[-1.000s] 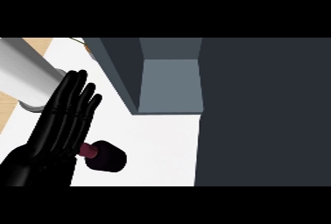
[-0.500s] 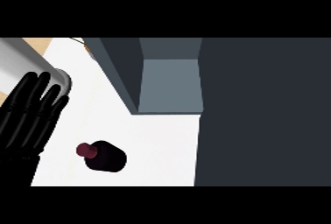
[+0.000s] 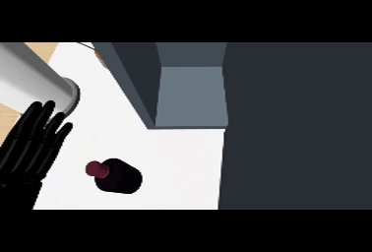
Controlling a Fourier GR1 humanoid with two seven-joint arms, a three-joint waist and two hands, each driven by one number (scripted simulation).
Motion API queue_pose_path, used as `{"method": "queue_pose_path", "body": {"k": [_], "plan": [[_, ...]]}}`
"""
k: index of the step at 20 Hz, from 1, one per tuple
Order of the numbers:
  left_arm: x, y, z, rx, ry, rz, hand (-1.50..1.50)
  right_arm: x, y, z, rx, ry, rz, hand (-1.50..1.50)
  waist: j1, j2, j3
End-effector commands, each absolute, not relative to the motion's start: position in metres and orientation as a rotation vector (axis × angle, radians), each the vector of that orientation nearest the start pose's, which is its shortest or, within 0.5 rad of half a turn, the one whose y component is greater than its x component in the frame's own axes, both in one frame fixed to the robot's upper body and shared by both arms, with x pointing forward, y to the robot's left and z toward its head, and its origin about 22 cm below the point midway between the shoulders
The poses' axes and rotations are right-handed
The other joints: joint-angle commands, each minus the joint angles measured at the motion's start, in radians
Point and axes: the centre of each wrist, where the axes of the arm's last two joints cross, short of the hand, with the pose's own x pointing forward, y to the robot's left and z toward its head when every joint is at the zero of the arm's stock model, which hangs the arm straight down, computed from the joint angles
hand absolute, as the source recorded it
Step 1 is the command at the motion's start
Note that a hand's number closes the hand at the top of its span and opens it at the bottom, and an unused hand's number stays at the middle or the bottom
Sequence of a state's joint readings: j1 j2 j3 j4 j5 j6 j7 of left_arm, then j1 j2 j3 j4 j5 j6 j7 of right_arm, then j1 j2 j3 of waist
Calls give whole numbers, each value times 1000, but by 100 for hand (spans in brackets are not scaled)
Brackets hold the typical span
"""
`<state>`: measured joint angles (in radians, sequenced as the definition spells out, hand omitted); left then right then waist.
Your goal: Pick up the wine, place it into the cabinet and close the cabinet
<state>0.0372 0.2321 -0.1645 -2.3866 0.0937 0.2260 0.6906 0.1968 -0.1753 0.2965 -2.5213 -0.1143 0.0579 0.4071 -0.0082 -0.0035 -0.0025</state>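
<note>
Black fingers of one hand [image 3: 30,145] lay straight and spread at the left edge, holding nothing; which hand it was could not be told. Just right of it the wine [image 3: 116,175] stood upright on the white tabletop [image 3: 174,167], apart from the fingers. A careless sideways reach risked toppling it. Further right, the cabinet [image 3: 187,96] stood open.

A dark wine bottle [image 3: 116,176] is seen standing on the white tabletop [image 3: 181,162], near the open grey cabinet [image 3: 187,93].
</note>
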Motion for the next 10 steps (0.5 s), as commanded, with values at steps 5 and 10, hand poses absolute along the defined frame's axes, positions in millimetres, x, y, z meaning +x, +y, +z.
{"method": "queue_pose_path", "body": {"k": [5,10], "plan": [[176,245,121,-73,-1557,-68,-150,78,-211,211,369,-1965,305,-150,-4,0,0],[192,254,106,-39,-1553,-96,-150,77,-214,208,354,-1936,315,-150,-7,1,2]]}}
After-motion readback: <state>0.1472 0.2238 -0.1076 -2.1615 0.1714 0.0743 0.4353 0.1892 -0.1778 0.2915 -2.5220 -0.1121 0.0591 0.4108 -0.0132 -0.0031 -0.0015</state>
